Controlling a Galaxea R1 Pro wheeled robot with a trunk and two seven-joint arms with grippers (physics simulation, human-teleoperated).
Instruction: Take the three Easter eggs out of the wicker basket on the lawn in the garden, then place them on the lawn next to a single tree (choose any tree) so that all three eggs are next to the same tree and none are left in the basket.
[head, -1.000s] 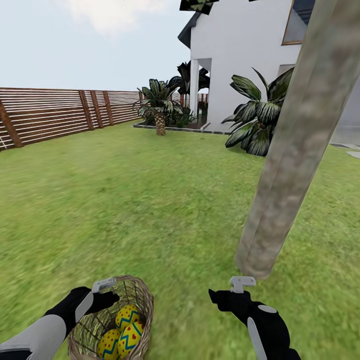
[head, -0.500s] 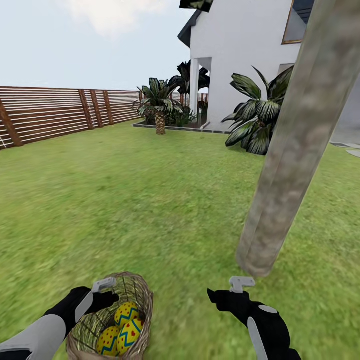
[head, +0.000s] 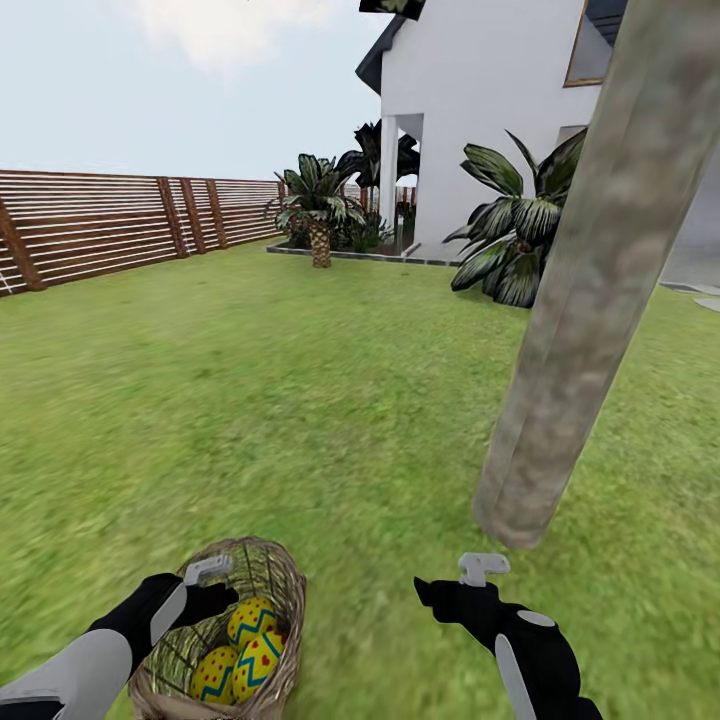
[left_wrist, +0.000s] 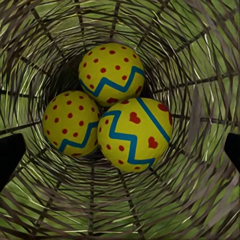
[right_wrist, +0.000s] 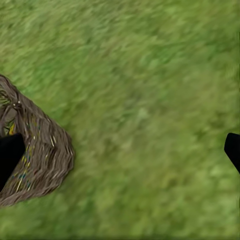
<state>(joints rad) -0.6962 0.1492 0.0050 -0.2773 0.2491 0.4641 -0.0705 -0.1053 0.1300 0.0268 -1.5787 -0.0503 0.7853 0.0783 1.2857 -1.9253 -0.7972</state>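
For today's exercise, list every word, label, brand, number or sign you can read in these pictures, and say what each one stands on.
There is no readable text in any of the views.
The Easter eggs carry only blue zigzag bands and red dots or hearts, no letters or numbers.
The wicker basket, the tree, the fence and the white house bear no label or sign.

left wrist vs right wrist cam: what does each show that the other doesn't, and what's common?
Left wrist: looks down into the wicker basket, with all three Easter eggs clustered at its bottom and touching, and the dark left gripper fingertips at the picture's edges, spread wide.

Right wrist: the basket from outside, sitting on open lawn, with the right gripper fingertips also spread apart.

Both: basket weave, grass, open fingers holding nothing.
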